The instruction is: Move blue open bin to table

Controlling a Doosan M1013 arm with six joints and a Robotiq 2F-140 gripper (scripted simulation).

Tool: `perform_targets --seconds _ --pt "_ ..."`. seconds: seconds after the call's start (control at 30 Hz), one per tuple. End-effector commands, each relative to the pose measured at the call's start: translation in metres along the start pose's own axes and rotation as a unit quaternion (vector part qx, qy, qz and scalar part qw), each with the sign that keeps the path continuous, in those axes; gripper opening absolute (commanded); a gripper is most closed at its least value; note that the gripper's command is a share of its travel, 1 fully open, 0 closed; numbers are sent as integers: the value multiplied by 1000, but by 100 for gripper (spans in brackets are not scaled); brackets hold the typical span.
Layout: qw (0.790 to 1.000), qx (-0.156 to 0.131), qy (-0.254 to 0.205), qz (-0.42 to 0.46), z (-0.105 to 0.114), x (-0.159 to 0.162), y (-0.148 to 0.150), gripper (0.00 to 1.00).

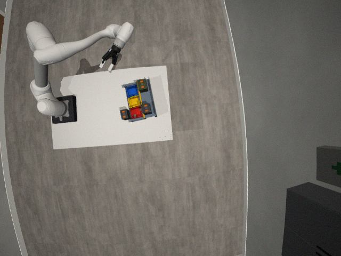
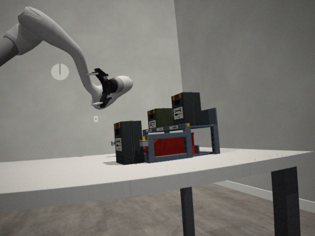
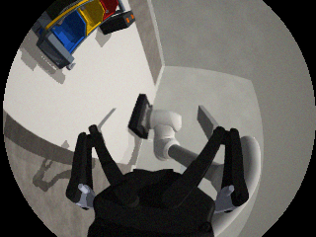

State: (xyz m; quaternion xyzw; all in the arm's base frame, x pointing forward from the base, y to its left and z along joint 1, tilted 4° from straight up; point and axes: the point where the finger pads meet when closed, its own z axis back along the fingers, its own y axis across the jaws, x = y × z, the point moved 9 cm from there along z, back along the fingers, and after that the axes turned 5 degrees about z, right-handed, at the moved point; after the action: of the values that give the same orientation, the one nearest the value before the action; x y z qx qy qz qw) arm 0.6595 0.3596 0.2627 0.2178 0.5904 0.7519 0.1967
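Observation:
The blue open bin [image 1: 131,90] sits in the grey shelf [image 1: 139,100] on the white table, at the far end of a row with a yellow bin [image 1: 134,102] and a red bin [image 1: 135,112]. In the wrist view the blue bin [image 3: 67,32] shows at the upper left. From the side only the red bin [image 2: 170,146] shows in the shelf; the blue one is hidden. My gripper [image 1: 106,65] is open and empty. It hangs high in the air at the table's far edge, well apart from the shelf. It also shows in the side view [image 2: 94,88] and the wrist view [image 3: 154,194].
A green box [image 1: 142,85] and a dark box [image 1: 146,108] stand on top of the shelf. Another dark box [image 1: 124,114] stands on the table beside the red bin. My arm's black base [image 1: 65,109] is at the table's left end.

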Motion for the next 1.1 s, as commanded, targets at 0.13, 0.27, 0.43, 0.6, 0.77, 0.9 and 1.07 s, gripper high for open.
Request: perform_targets --seconds 0.13,0.27,0.43,0.6,0.77,0.9,1.07 --pt "1000 0 0 0 0 0 0 100" --pt "1000 0 0 0 0 0 0 100" --pt "1000 0 0 0 0 0 0 100" --pt "1000 0 0 0 0 0 0 100" --pt "1000 0 0 0 0 0 0 100" --pt "1000 0 0 0 0 0 0 100" --pt "997 -60 49 4 -25 -4 24 57"
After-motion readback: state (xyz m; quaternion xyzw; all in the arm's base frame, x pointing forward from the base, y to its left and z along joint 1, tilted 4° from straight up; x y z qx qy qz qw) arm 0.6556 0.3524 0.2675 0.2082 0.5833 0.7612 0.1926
